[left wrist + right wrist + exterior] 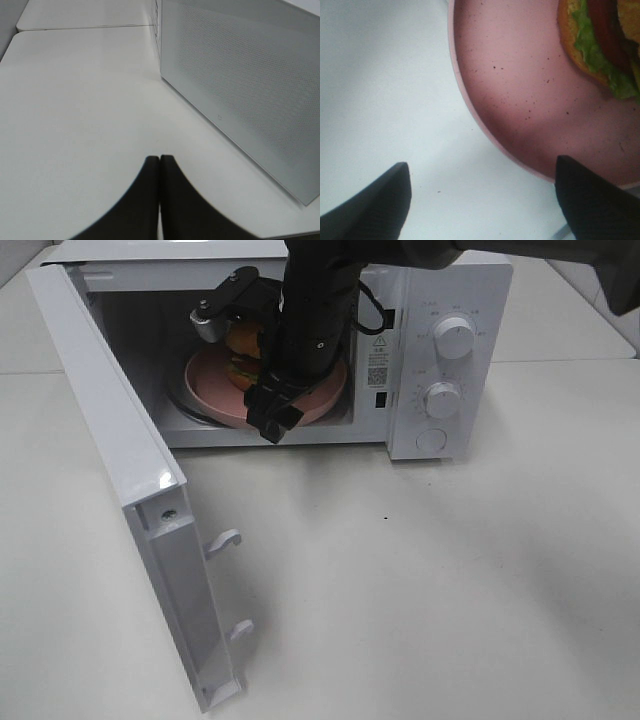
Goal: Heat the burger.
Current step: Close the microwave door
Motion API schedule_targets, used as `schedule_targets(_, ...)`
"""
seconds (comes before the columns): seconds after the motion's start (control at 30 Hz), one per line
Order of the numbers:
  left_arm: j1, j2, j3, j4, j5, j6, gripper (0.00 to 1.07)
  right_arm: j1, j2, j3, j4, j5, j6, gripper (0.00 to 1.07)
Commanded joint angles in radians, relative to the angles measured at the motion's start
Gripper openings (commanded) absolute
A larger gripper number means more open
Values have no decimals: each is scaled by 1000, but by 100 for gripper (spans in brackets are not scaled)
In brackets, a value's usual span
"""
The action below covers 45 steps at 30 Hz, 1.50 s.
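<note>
Straddles pink plate [520,90] rim w/ R fingers [370,205] wide apart, empty, burger [590,55] on plate in microwave [450,380]; hangs over worktop [75,100] w/ L fingers [135,200] pressed together, empty.

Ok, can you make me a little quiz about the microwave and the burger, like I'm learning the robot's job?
1. True or false: the white microwave has its door shut.
2. The golden-bun burger with green lettuce sits: A) on the door, B) on the pink speckled plate, C) in a hand.
3. Fill in: the right hand is ___, holding nothing.
Key: 1 false; 2 B; 3 open.
</note>
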State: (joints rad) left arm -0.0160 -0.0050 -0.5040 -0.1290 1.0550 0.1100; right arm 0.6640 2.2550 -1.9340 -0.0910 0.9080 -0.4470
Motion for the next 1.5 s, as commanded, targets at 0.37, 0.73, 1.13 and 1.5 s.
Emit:
schedule_targets(0.37,1,-20,2,-4,-15,-4,0,-3,-56,-6,142,212,85,75)
schedule_targets(0.73,1,-20,2,-4,-15,-4,0,-4,-59,-1,159,336,187,75)
schedule_targets(1.13,1,-20,2,-4,-15,-4,0,-4,-136,92,71,337,320,71)
schedule_targets(1.5,1,-20,2,-4,-15,-4,0,-5,-229,252,12,336,386,67)
